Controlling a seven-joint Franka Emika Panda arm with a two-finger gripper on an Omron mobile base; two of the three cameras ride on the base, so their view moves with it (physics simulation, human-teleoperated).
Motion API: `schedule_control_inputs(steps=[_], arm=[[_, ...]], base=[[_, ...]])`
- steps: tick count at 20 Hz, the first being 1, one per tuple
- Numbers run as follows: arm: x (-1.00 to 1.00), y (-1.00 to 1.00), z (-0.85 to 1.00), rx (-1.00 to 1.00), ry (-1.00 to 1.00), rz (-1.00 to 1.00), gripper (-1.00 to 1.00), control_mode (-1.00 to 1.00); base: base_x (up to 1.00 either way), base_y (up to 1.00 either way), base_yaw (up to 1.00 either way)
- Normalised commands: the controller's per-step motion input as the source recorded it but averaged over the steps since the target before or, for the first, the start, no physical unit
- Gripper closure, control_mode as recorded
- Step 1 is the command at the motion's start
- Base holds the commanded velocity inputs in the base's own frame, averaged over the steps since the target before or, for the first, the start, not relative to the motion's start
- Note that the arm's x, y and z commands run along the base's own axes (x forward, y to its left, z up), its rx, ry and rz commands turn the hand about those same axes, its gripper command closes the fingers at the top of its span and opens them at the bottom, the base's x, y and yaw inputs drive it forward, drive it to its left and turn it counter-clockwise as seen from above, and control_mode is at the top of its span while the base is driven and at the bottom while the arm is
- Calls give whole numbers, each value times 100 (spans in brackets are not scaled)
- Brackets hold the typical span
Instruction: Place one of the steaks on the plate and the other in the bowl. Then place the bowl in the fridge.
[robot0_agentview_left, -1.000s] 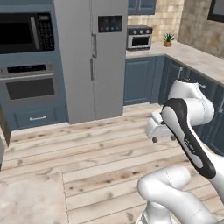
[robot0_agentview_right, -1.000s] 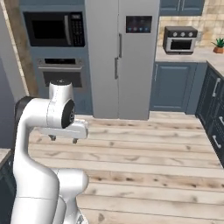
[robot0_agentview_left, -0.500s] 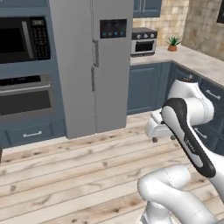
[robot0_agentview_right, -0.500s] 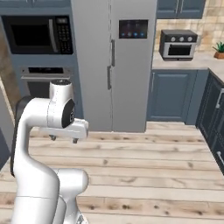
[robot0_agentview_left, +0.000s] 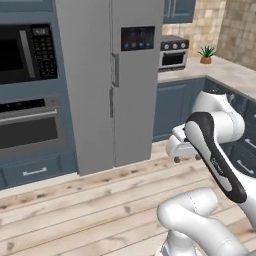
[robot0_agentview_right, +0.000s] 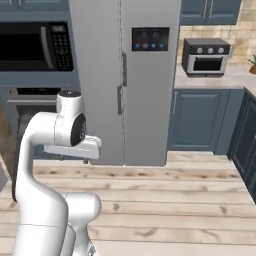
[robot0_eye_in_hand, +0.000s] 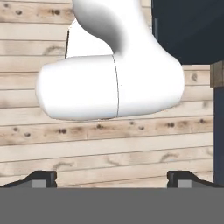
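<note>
Fridge (robot0_agentview_left: 110, 85) stood closed at twelve o'clock; gripper (robot0_eye_in_hand: 112, 178), jaws spread fully wide and holding nothing, faced plank floor (robot0_eye_in_hand: 109, 148).

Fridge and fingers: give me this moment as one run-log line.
fridge: both doors shut | gripper: fingers wide apart, nothing between them, over wooden floor | arm: folded close to base

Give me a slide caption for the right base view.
Arm folded, open gripper empty, facing the closed grey fridge across plank floor.
</note>
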Motion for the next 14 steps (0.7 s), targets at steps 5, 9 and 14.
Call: schedule_control_inputs(steps=[5,9,14], arm=[[0,0,0,0,0,0,-100,100],[0,0,0,0,0,0,-100,100],[0,0,0,0,0,0,-100,100]], base=[[72,29,-3],[68,26,-3],[62,23,-3]])
